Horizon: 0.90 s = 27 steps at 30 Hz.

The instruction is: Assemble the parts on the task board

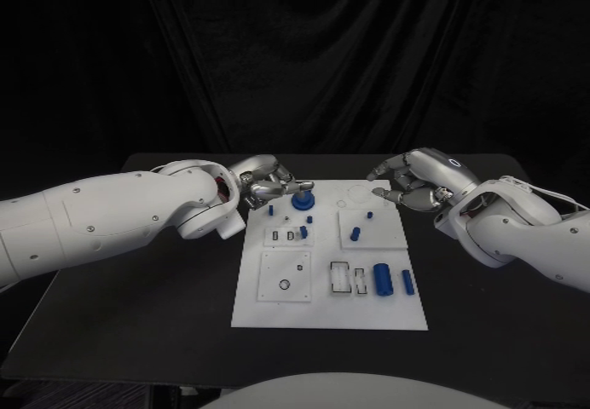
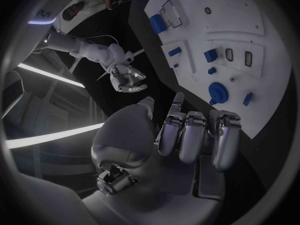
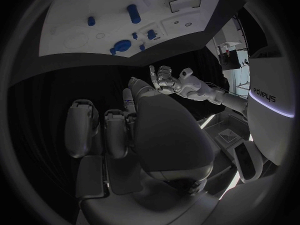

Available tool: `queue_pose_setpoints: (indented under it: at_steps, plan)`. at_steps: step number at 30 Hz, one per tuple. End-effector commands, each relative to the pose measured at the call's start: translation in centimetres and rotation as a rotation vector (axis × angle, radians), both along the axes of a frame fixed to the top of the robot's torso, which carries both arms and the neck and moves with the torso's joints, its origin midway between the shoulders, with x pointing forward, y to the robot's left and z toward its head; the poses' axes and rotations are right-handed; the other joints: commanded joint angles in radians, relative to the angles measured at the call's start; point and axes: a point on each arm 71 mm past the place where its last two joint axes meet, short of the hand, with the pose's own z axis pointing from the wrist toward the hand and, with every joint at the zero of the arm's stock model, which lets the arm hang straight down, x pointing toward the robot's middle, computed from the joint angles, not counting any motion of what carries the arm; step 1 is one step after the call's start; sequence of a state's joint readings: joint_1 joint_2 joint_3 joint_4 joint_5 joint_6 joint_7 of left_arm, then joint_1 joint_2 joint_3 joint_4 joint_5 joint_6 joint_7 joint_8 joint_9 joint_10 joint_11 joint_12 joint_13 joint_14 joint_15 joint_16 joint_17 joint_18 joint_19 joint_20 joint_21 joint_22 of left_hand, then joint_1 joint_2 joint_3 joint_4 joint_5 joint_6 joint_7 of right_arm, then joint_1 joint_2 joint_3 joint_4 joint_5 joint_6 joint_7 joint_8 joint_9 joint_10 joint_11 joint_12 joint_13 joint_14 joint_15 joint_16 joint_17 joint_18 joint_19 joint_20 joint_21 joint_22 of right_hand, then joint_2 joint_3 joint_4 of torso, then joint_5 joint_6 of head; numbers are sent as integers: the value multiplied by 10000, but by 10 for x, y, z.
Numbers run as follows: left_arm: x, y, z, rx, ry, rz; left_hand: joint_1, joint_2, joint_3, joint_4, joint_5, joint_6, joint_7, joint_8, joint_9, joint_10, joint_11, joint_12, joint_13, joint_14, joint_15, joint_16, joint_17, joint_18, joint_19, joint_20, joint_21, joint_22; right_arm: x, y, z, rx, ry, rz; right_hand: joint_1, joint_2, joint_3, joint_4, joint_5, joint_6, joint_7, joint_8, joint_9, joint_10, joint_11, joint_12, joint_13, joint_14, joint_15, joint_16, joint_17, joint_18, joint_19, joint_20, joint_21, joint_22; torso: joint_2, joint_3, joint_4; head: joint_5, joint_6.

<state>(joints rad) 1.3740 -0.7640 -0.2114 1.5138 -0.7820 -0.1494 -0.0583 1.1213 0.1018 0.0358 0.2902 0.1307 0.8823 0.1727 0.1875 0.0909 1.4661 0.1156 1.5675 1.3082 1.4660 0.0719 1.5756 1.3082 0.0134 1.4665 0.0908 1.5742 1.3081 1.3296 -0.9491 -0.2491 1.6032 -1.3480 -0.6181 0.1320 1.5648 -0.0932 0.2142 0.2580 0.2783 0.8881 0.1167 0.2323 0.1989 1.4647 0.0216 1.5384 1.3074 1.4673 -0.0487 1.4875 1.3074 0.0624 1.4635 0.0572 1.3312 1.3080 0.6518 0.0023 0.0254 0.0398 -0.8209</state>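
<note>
The white task board (image 1: 332, 294) lies in the middle of the black table. A round blue knob part (image 1: 303, 202) stands near its far left corner, with several small blue pegs (image 1: 354, 233) around the far half. Two blue cylinders (image 1: 383, 279) lie at the near right. My left hand (image 1: 268, 183) hovers just left of the knob, fingers loosely bent, holding nothing. My right hand (image 1: 412, 181) hangs over the far right corner, also holding nothing. The left wrist view shows the left hand (image 2: 187, 135) apart from the knob (image 2: 217, 91).
A round hole and small holes (image 1: 284, 284) mark the board's near left panel. Black table (image 1: 135, 290) surrounds the board on every side. A dark curtain hangs behind the table.
</note>
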Motion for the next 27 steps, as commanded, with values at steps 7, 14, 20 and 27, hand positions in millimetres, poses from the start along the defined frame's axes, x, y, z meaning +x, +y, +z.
queue_pose_setpoints:
  at_steps: [7, 14, 20, 27]
  plan:
    - [6, -17, -9, 2767, -55, -188, -415, -59, -717, -76, -409, 1291, -529, 916, 727, 1047, -562, 33, 2626, 1048, -465, -48, 2626, -134, 1043, -687, -34, 2627, 0, -9, -5, -198, 566, -432, 59, 61, 43, 40, 85, 82, 10, 17, -25, 647, 77, 44, 2206, 755, 78, -36, 1767, -71, 71, 79, 17, 1784, -135, 202, -175, 123, -175]
    - [6, -37, -9, 3406, -587, -586, 170, -128, -1026, -57, 264, 961, -1222, 3727, 3916, 1047, -1258, 33, 2626, 1048, -1202, -48, 2626, -134, 1043, -1429, -34, 2627, 0, -8, -7, -283, 758, -434, 52, 75, 52, 50, 103, 83, 16, 11, -34, 646, 86, 43, 2204, 754, 85, -44, 1759, -70, 71, 84, 10, 1783, -201, 256, -215, 230, -435]
    - [7, -44, -15, 4449, -40, -332, 128, 9, -1212, -43, 238, 168, -1324, 5022, 5794, 1047, -1352, 33, 2626, 1048, -1292, -48, 2626, -134, 1043, -1523, -34, 2627, -1, -11, -8, -360, 898, -529, 53, 83, 59, 53, 117, 83, 18, 7, -39, 648, 92, 44, 2205, 754, 89, -49, 1754, -70, 73, 88, 12, 1785, -248, 251, -128, 383, -518]
    - [10, -43, -22, 5637, 672, 109, 5, 138, -1332, -29, 252, 125, -1456, 5628, 6799, 1047, -1468, 33, 2626, 1048, -1395, -48, 2626, -134, 1043, -1613, -34, 2627, 0, -11, -9, -424, 1002, -540, 54, 98, 73, 56, 149, 91, 23, 4, -48, 639, 108, 37, 2194, 754, 99, -52, 1751, -68, 71, 95, 2, 1783, -259, 261, -88, 390, -518]
